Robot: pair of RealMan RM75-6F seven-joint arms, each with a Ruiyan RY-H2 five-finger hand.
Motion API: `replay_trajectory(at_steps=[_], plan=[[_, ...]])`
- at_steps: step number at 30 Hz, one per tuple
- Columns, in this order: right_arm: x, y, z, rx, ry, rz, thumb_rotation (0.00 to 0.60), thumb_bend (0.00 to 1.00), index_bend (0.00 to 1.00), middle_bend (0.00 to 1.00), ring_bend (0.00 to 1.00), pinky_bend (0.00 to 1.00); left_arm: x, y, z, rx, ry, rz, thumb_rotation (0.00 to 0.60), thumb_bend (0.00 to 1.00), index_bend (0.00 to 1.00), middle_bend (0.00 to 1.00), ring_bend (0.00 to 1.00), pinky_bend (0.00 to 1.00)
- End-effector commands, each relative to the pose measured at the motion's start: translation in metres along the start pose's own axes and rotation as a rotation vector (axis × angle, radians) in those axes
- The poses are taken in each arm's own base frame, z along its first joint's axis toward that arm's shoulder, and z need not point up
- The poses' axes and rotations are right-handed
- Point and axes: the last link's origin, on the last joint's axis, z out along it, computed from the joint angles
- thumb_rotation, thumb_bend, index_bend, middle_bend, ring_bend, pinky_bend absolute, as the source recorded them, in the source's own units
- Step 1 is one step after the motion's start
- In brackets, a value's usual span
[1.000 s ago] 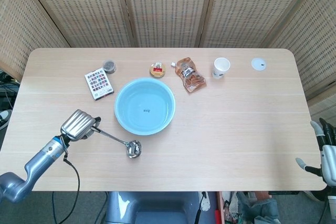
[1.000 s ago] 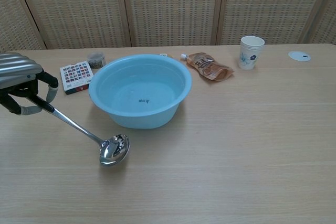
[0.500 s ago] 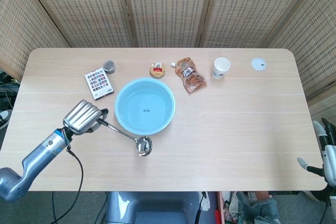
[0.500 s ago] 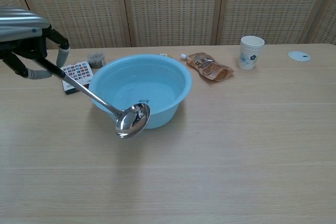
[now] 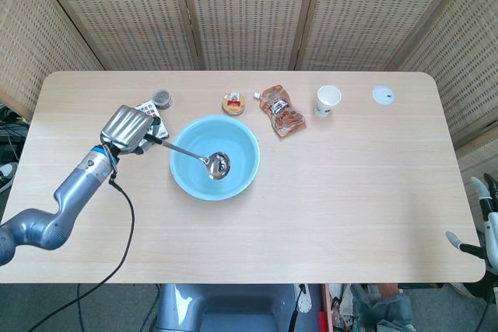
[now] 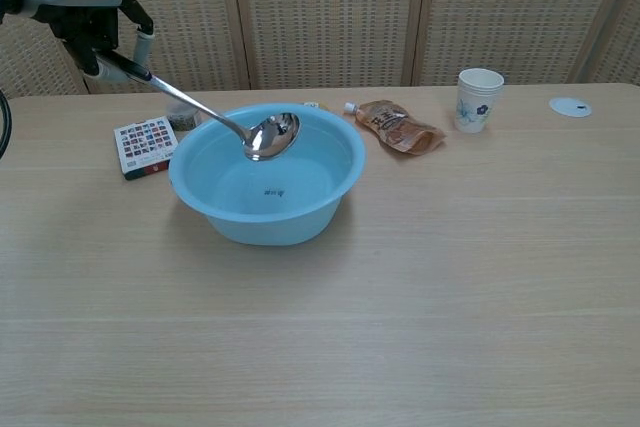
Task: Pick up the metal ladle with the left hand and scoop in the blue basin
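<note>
I have the left robot hand (image 5: 128, 130) clamped around the end of the shiny metal ladle (image 5: 204, 158), fingers curled tight on the thin handle. The handle slopes down and away from the hand toward the right, so the polished round bowl hangs above the inside of the smooth, round, pale blue plastic basin (image 6: 340, 162), at about rim height in the chest view and not yet dipped. I hold it by the far end to reach the basin's middle while the hand stays outside the rim. Just behind the hand lies a small patterned card box (image 6: 146, 145) on the pale wood-grain bench (image 5: 350, 192). The right robot hand (image 5: 486, 227) sits at the frame edge, fingers apart, holding nothing.
</note>
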Motion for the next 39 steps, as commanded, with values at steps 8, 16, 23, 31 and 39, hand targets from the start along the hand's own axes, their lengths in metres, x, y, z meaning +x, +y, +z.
replay_trajectory(at_steps=[8,16,23,31,39], plan=[[0.003,0.006,0.003,-0.021,-0.002,0.019,0.6,0.0,0.0,0.0,0.0,0.0,-0.017,0.019,0.049,0.077,-0.104,0.128,0.6,0.63,1.0,1.0,0.96,1.0],[0.003,0.008,0.005,-0.027,-0.006,0.029,0.6,0.0,0.0,0.0,0.0,0.0,-0.022,0.035,0.06,0.086,-0.121,0.175,0.6,0.63,1.0,1.0,0.96,1.0],[0.006,0.012,0.006,-0.036,-0.001,0.042,0.6,0.0,0.0,0.0,0.0,0.0,-0.018,0.054,0.069,0.077,-0.111,0.26,0.6,0.64,1.0,1.0,0.96,1.0],[0.008,0.015,0.006,-0.042,0.002,0.054,0.6,0.0,0.0,0.0,0.0,0.0,-0.022,0.075,0.075,0.073,-0.132,0.357,0.6,0.64,1.0,1.0,0.96,1.0],[0.009,0.017,0.006,-0.047,0.005,0.063,0.6,0.0,0.0,0.0,0.0,0.0,-0.023,0.089,0.077,0.073,-0.133,0.414,0.6,0.65,1.0,1.0,0.96,1.0]])
